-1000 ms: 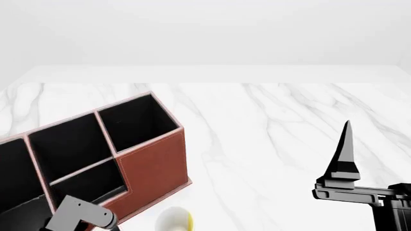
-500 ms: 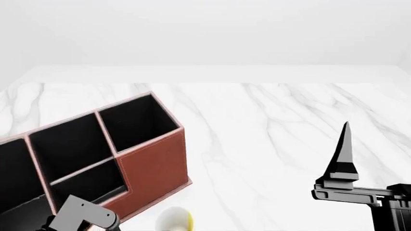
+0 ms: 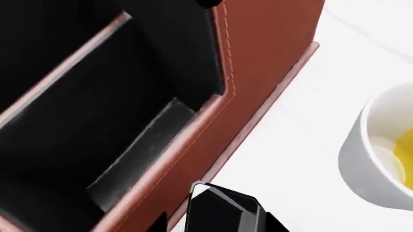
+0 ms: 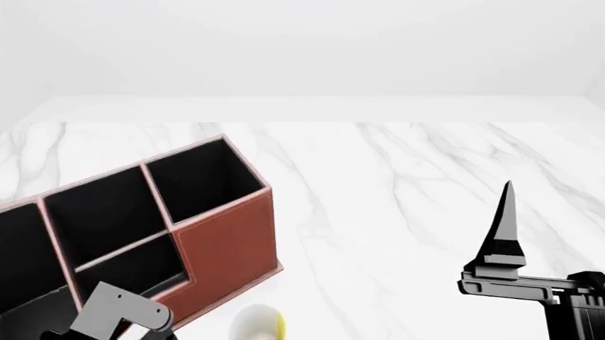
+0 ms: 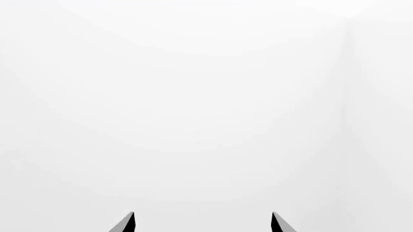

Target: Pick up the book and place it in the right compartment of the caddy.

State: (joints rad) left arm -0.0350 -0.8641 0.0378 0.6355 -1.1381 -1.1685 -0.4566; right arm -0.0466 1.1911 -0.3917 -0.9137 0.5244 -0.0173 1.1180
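Observation:
The reddish-brown caddy (image 4: 232, 248) stands at the left of the marble table; its right compartment (image 4: 203, 177) is the black-lined square cell at its far right end. In the left wrist view the caddy's stepped front wall (image 3: 258, 72) fills the left and upper middle of the frame. A black block, the book (image 3: 223, 212), sits between the tips of my left gripper (image 3: 216, 226), just in front of the caddy's low front wall. Only the left arm's wrist (image 4: 118, 315) shows in the head view; the book is hidden there. My right gripper (image 4: 506, 219) points upward at the right, open and empty, and it also shows in the right wrist view (image 5: 202, 223).
A white mug with a yellow inside (image 4: 257, 324) stands close in front of the caddy's right end; it also shows in the left wrist view (image 3: 371, 154), beside the book. The marble tabletop (image 4: 406, 184) stretches between the caddy and my right gripper.
My left wrist has shifted slightly up in the head view. My right gripper has sunk a little. The caddy and mug have not moved.

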